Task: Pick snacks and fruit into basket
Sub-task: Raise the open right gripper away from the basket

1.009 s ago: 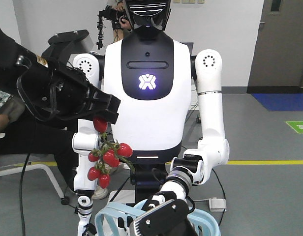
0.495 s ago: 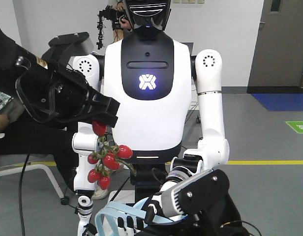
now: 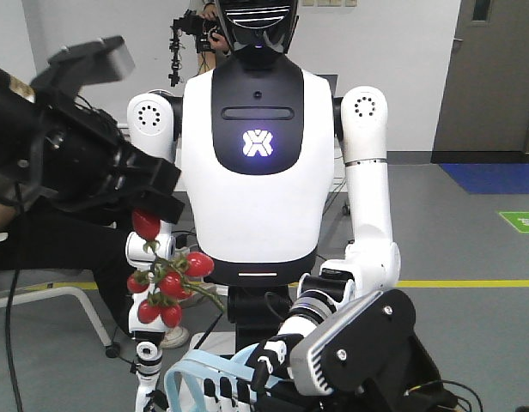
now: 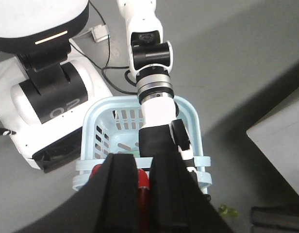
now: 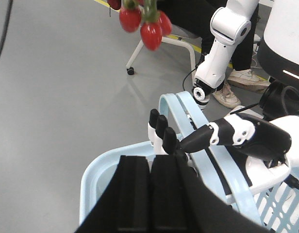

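Observation:
My left gripper [image 3: 155,209] is shut on the top fruit of the bunch of small glossy red fruits [image 3: 166,287], which hangs below it in front of the white humanoid. In the left wrist view a red fruit [image 4: 142,183] shows between the closed fingers of the left gripper [image 4: 143,161], directly over the light blue basket [image 4: 102,141]. The humanoid's black-and-white hand [image 5: 212,136] holds that basket [image 5: 93,177] by its handle. My right gripper [image 5: 149,160] is shut on nothing, just over the basket's rim. The bunch [image 5: 142,22] hangs high above it. The snacks are out of view.
The white humanoid robot [image 3: 256,146] stands close in front, its forearm [image 4: 152,73] reaching into the basket area. Cables [image 4: 115,73] run over the grey floor. A chair leg [image 5: 161,41] and a seated person's shoes [image 5: 237,90] are at the left. A grey table corner [image 4: 280,131] lies right.
My left gripper has carried the red bunch left and slightly lower. My right arm has come up into the bottom right of the front view, covering more of the basket.

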### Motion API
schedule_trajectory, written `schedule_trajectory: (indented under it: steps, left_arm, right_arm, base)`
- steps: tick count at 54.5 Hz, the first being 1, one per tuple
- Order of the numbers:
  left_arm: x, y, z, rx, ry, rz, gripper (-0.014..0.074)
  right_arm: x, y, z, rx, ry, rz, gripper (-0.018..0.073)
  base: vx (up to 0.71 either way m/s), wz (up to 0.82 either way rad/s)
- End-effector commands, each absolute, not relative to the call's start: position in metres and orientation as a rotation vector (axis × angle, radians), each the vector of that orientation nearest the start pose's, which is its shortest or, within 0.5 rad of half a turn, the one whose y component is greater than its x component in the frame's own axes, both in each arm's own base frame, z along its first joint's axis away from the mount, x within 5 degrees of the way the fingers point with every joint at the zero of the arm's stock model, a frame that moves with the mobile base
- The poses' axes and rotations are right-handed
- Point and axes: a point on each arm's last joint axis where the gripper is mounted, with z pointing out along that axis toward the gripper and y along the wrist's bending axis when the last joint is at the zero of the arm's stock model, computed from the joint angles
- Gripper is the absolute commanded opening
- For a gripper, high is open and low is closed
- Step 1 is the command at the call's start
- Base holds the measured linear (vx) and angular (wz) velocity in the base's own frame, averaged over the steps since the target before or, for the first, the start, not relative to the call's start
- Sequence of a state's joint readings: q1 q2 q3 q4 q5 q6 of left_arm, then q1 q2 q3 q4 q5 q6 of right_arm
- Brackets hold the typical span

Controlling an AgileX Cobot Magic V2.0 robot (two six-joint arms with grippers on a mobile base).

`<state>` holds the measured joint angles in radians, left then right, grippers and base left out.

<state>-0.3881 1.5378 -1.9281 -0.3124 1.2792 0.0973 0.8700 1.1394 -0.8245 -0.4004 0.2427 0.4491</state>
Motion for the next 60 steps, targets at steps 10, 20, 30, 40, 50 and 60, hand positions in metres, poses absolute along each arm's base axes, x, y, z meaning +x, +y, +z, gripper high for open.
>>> schedule_trajectory:
  steps: [10, 20, 30, 40, 50, 60]
  left_arm:
    - [0.239, -0.136, 0.514, 0.594, 2.161, -0.689, 0.0002]
    - [0.238, -0.137, 0.514, 0.595, 2.16, -0.699, 0.0002]
    - [0.238, -0.137, 0.514, 0.595, 2.16, -0.699, 0.0002]
    - [0.239, -0.137, 0.514, 0.595, 2.161, -0.699, 0.0002]
    - [0.24, -0.135, 0.513, 0.592, 2.165, -0.666, 0.0002]
    - [0.243, -0.132, 0.501, 0.59, 2.21, -0.607, 0.0002]
  right_arm:
    - [0.165, 0.183, 0.342, -0.769, 1.783, 0.501, -0.0008]
    - [0.165, 0.182, 0.341, -0.77, 1.795, 0.491, -0.0008]
    - [0.165, 0.182, 0.341, -0.771, 1.795, 0.49, -0.0008]
    - [0.165, 0.182, 0.341, -0.772, 1.794, 0.488, -0.0008]
    - [0.165, 0.182, 0.341, -0.781, 1.787, 0.478, -0.0008]
    - [0.165, 0.182, 0.341, -0.781, 1.788, 0.477, -0.0008]
  base:
    - [0.0, 0.0]
    - [0.0, 0.0]
    - [0.0, 0.0]
    - [0.0, 0.0]
    - [0.0, 0.0]
    - [0.0, 0.0]
